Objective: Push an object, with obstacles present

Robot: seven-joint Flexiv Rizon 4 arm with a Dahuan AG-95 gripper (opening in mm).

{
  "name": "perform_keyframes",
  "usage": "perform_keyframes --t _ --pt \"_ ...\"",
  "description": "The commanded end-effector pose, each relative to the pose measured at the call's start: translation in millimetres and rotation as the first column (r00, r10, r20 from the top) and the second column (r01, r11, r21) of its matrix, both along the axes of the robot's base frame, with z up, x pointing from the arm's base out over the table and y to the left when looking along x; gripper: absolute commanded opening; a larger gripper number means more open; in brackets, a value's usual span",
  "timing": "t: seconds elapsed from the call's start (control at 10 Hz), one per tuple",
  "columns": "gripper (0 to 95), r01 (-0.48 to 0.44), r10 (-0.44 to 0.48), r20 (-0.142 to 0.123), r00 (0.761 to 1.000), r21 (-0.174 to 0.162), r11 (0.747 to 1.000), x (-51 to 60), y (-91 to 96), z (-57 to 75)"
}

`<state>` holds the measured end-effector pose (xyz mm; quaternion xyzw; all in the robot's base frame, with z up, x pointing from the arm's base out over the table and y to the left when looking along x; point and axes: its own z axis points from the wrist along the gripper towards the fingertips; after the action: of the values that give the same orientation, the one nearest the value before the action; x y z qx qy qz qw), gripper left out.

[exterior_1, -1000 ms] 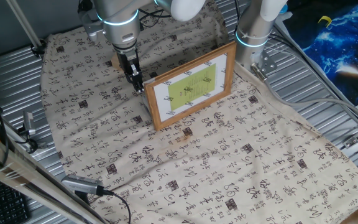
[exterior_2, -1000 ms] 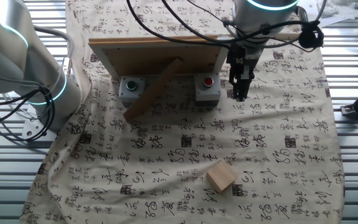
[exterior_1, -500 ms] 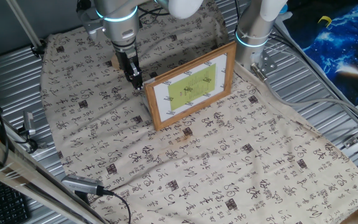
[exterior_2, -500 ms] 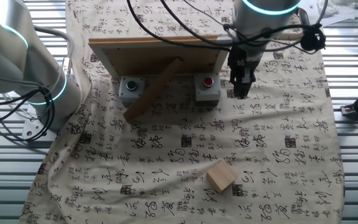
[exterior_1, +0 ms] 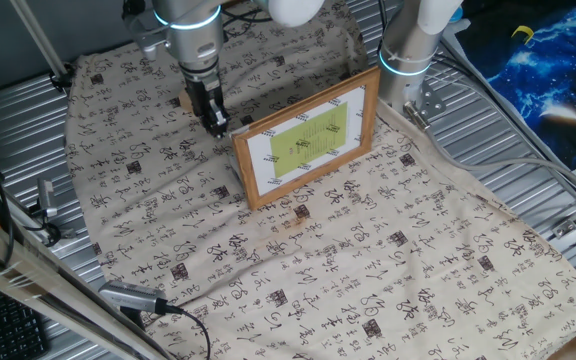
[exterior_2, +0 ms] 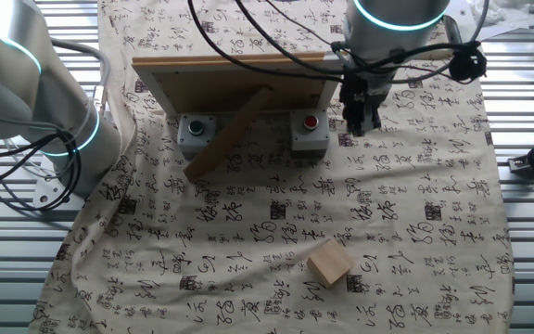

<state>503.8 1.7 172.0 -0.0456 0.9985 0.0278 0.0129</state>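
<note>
The small light-tan wooden cube [exterior_2: 329, 263] lies on the patterned cloth, alone and well away from the frame; in one fixed view only its edge [exterior_1: 184, 101] shows behind the arm. The picture frame [exterior_1: 306, 135] stands upright on its kickstand; the other fixed view shows its wooden back [exterior_2: 235, 79]. My gripper [exterior_1: 215, 124] hangs point-down beside the frame's left end, above the cloth, fingers partly open and holding nothing. In the other fixed view the gripper [exterior_2: 363, 122] is clearly apart from the cube.
Two grey button boxes [exterior_2: 194, 130] [exterior_2: 310, 130] sit behind the frame by its kickstand [exterior_2: 228, 136]. A second arm's base [exterior_1: 406, 55] stands at the cloth's edge. Ribbed metal table [exterior_1: 528, 190] surrounds the cloth. A black cable and handle [exterior_1: 133, 298] lie at the front left.
My gripper has stayed above the cloth beside the frame's end. The cube and the frame have not moved.
</note>
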Motion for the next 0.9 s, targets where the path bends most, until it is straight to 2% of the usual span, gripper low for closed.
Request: perform_keyframes --t 0.1,0.8,0.9 --pt "0.0 0.001 -0.001 0.002 1.000 -0.003 1.000 -0.5 -0.2 0.4" --pt "0.0 0.012 -0.012 -0.001 1.000 -0.010 1.000 -0.6 -1.1 0.1" --pt "0.0 0.003 -0.003 -0.002 1.000 -0.010 1.000 -0.6 -8.0 -2.1"
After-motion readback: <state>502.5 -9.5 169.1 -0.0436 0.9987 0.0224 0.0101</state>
